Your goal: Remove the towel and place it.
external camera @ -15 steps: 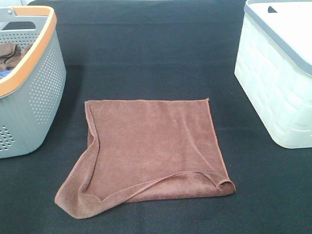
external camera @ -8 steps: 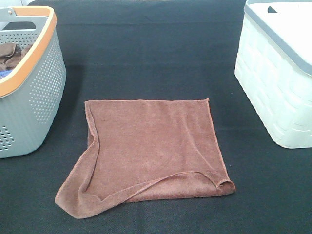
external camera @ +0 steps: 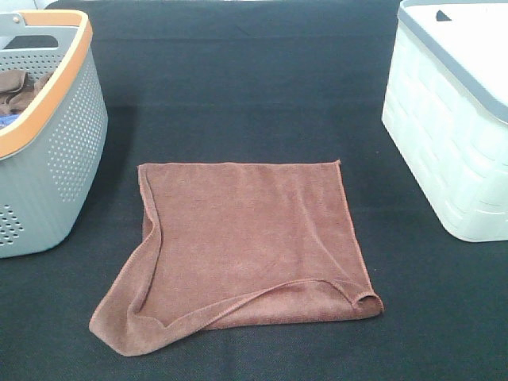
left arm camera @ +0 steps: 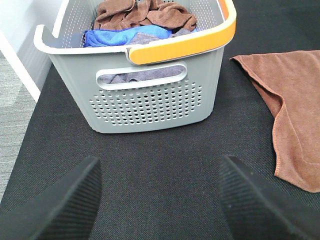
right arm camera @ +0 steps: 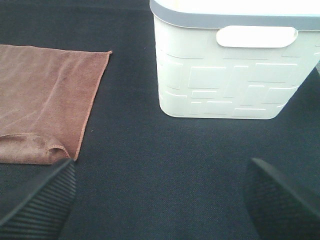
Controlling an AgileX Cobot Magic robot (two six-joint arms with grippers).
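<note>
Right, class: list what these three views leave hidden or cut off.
- White basket: its inside is washed out by glare in the high view and lies above the frame in the right wrist view.
- Grey basket: cut by the high view's left edge; the brown cloth and blue cloth cover its bottom.
- Towel: its underside; its far part is cut off in both wrist views.

Even bright light, soft shadows (slightly grainy)

We see the towel point(external camera: 250, 238) as soft, matt, fuzzy cloth with stitched edges. The tabletop point(external camera: 254, 87) wears dark, matt woven fabric. The grey basket point(external camera: 67, 151) looks like smooth perforated plastic, the white basket point(external camera: 444, 143) like moulded plastic. The black fingers point(left arm camera: 65, 200) show a ribbed, rubbery texture.
</note>
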